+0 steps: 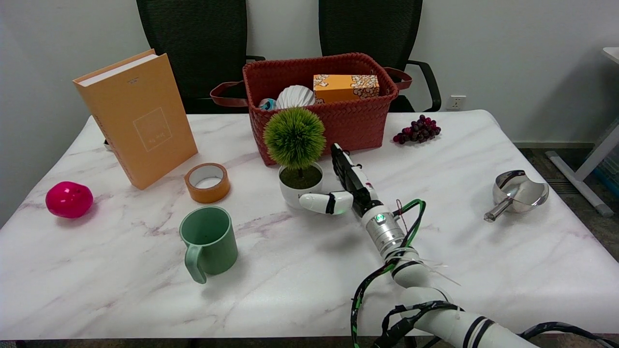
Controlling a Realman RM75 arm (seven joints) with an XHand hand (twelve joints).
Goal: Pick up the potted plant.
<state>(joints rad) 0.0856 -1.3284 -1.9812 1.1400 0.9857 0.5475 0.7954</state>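
**Desk:** What's the picture?

**Photographer:** A robot's right hand sits at the plant on a marble bench. The plant, a green ball on a short stem in a white pot, stands just in front of the basket, slightly towards its left end.

**Desk:** Hand holding it?

**Photographer:** Not that I can show. The thumb reaches across the pot's near side and looks to touch it or nearly so; the other fingers run up along the pot's right side, towards the basket. They are apart, nothing is lifted, so I'd call it spread around the pot, grip not yet made.

**Desk:** And the line that matters?

**Photographer:** The pot lies directly to the left of the palm, between thumb and fingers. The plant's long axis is upright; the hand comes at it from the side, low, at pot height. In my judgement, the hand must still move left, closer to the pot, before the fingers close for a lift.

**Desk:** Neighbours?

**Photographer:** Tape and a mug, left of the plant and apart from it.
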